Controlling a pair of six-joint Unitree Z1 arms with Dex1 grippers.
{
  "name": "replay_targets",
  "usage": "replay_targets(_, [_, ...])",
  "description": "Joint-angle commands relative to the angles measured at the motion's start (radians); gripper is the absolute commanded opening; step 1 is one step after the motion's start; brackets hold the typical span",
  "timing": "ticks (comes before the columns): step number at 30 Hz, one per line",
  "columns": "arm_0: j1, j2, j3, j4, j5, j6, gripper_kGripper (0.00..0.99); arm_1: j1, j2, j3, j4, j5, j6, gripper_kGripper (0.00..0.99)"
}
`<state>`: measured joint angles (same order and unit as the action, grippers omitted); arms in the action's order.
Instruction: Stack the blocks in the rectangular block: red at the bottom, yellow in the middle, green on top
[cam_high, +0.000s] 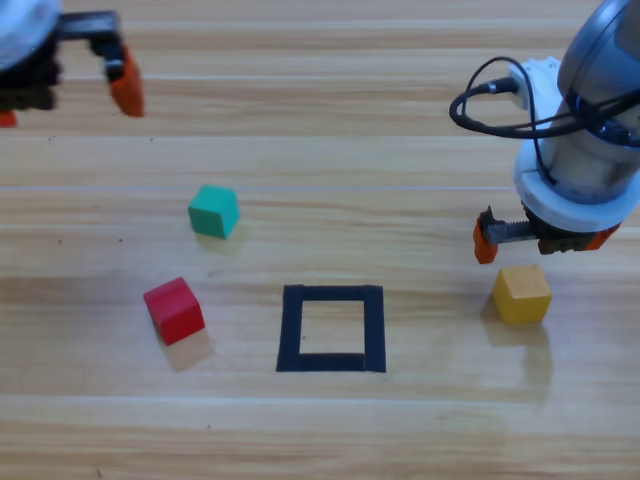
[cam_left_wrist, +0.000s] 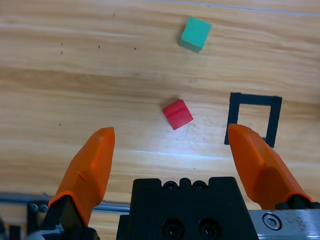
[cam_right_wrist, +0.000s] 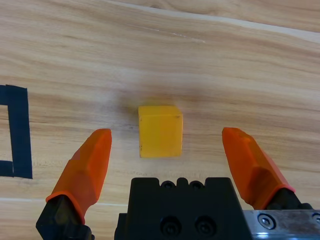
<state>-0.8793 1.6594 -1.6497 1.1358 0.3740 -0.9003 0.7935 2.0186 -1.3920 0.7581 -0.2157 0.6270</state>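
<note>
The table (cam_high: 320, 430) is made of light wooden planks with long stripes in the grain, and it shines a little. The right gripper (cam_high: 545, 240) hangs just above the yellow cube (cam_high: 521, 294), a small plain block with flat sides and sharp corners. In the right wrist view, the yellow cube (cam_right_wrist: 160, 131) sits on the wood between the two smooth orange jaws. The jaws are wide apart and do not touch it. The black tape rectangle (cam_high: 331, 328) lies flat near the middle of the table, left of the yellow cube. It is a hollow frame with bare wood inside, and no block is in it. The red cube (cam_high: 174, 310) sits on the wood to the left of the rectangle, turned a bit at an angle. The green cube (cam_high: 213, 211) sits farther back than the red one, and the two are apart from each other. The left gripper (cam_high: 70, 80) waits at the top left corner, well away from all the blocks. In the left wrist view, its orange jaws are spread wide with nothing between them, and the red cube (cam_left_wrist: 177, 114), the green cube (cam_left_wrist: 194, 34) and the tape rectangle (cam_left_wrist: 253, 120) show farther off.
</note>
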Motion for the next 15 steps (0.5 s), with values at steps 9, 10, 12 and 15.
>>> replay_targets(9, [-0.01, 0.152, 0.022, 0.055, -0.095, -0.348, 0.96, -0.062, 0.14, 0.015, -0.063, 0.065, 0.002, 0.925])
replay_targets(10, [-0.01, 0.157, 0.024, 0.055, -0.106, -0.367, 0.959, -0.066, 0.147, 0.019, -0.069, 0.065, 0.002, 0.925])
replay_targets(12, [-0.01, 0.163, 0.036, 0.052, -0.126, -0.416, 0.945, -0.071, 0.157, 0.03, -0.08, 0.064, 0.013, 0.936])
replay_targets(15, [-0.004, 0.203, 0.057, 0.027, -0.167, -0.468, 0.934, -0.077, 0.16, 0.039, -0.08, 0.061, 0.049, 0.98])
